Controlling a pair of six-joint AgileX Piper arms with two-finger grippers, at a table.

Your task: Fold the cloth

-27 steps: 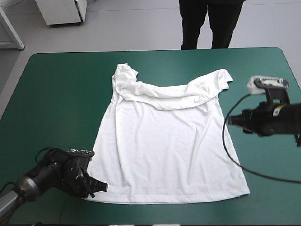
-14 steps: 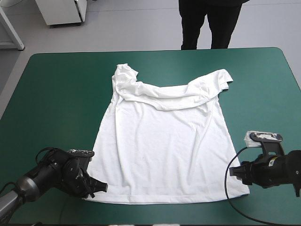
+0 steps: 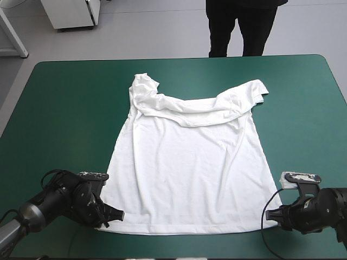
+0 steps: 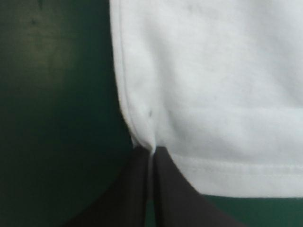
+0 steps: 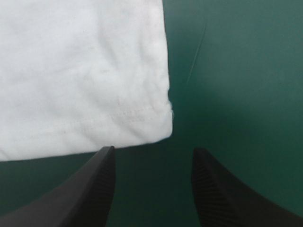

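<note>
- Lying spread flat on the teal-green cover (image 3: 65, 108), the T-shirt (image 3: 190, 168) is seen at the table's middle. Its collar is turned toward the far edge and its hem runs along the near edge. The shoulders and sleeves are rumpled and partly turned in.
- The left gripper (image 4: 151, 152) is clamped on the hem's left corner. Its black fingers are met in a pointed arch, and a pinch of white cloth is drawn up between them.
- The right gripper (image 5: 154, 153) is held with its fingers apart, just short of the hem's right corner (image 5: 161, 125), which lies ahead of the gap. No cloth is touched by it.
- The cloth is judged light, thin and limp. It is expected to sag and drape when lifted, and to slip out of a shallow pinch.
- Hold is best taken at the stitched hem corners, where the doubled fabric gives some thickness. Both layers should be caught together.
- The step in hand is judged to be the taking of the second corner, so that the hem can be carried toward the collar.
</note>
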